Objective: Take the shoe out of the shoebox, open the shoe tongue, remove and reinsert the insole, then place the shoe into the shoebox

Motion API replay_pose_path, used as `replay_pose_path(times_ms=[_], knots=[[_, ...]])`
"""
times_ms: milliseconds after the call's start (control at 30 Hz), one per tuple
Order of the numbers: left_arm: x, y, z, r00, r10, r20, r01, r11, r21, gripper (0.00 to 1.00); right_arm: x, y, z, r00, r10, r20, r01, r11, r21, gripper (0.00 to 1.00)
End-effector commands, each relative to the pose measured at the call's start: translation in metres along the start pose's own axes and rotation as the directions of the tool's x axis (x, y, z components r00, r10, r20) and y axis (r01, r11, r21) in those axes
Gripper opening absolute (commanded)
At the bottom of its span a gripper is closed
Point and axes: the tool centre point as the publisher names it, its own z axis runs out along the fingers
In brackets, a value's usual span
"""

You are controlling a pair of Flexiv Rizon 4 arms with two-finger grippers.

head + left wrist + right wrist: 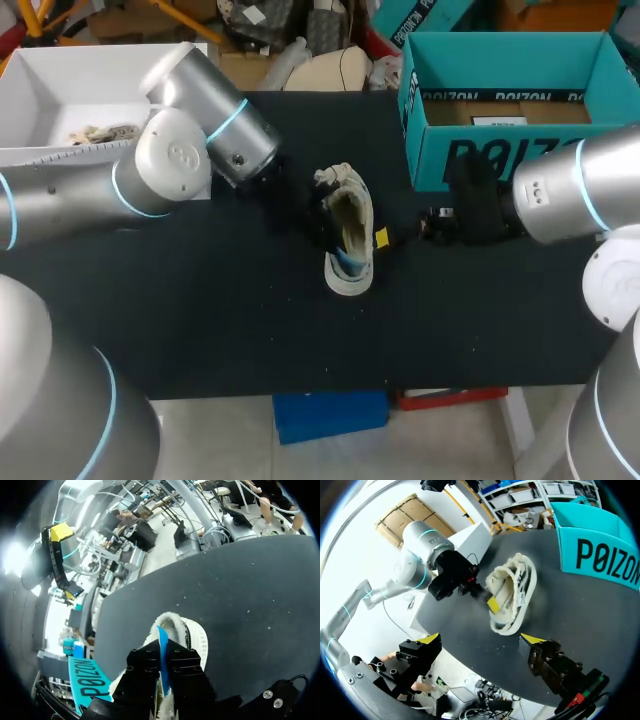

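Observation:
A cream sneaker [348, 235] lies on the black table, toe toward the back. My left gripper [378, 238] reaches over it from the left and is shut on a thin blue insole [162, 647] that runs from between its black fingers into the shoe [192, 630]. In the right wrist view the left gripper's [492, 603] yellow tip shows at the left side of the shoe [515, 590], over its opening. My right gripper [481, 639] stands open to the right of the shoe, apart from it and holding nothing. The teal shoebox [510, 150] stands open at the back right.
A white box [60, 90] with small items inside sits at the back left, beside my left arm. My right arm [560, 195] hangs just in front of the shoebox. The table's front edge [330, 390] runs below the shoe.

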Motion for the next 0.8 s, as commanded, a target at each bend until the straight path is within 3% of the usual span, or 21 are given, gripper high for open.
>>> replay_pose_path(times_ms=[33,267,300,367,400,433,467,700,800], knots=[[-0.003,0.002,0.009,0.993,-0.013,-0.121,0.012,1.000,-0.007,0.00,0.001,0.000,0.001,1.000,0.001,0.002,-0.001,1.000,0.000,1.00],[0.009,-0.002,0.026,0.975,-0.043,-0.220,0.044,0.999,0.001,0.00,0.001,0.000,0.001,1.000,0.001,0.002,-0.001,1.000,0.000,1.00],[0.010,-0.003,0.026,0.974,-0.046,-0.221,0.047,0.999,-0.001,0.11,0.001,0.000,0.001,1.000,0.001,0.002,-0.001,1.000,0.000,1.00],[0.013,-0.005,0.024,0.971,-0.056,-0.231,0.057,0.998,-0.003,0.44,0.001,0.000,0.001,1.000,0.001,0.002,-0.001,1.000,0.000,1.00],[0.013,-0.007,0.022,0.972,-0.065,-0.227,0.067,0.998,-0.001,0.47,0.001,0.000,0.001,1.000,0.001,0.002,-0.001,1.000,0.000,1.00],[0.012,-0.010,0.019,0.973,-0.070,-0.219,0.071,0.997,-0.003,0.81,0.001,0.000,0.001,1.000,0.001,0.002,-0.001,1.000,0.000,1.00],[0.011,-0.011,0.015,0.975,-0.069,-0.213,0.068,0.998,-0.012,1.00,0.001,0.000,0.001,1.000,0.001,0.002,-0.001,1.000,0.000,1.00],[-0.005,-0.028,-0.020,0.989,-0.049,-0.142,0.041,0.997,-0.058,1.00,0.001,0.000,0.001,1.000,0.001,0.002,-0.001,1.000,0.000,1.00],[-0.008,-0.032,-0.032,0.986,-0.059,-0.155,0.044,0.994,-0.098,1.00,0.001,0.000,0.001,1.000,0.001,0.002,-0.001,1.000,0.000,1.00]])
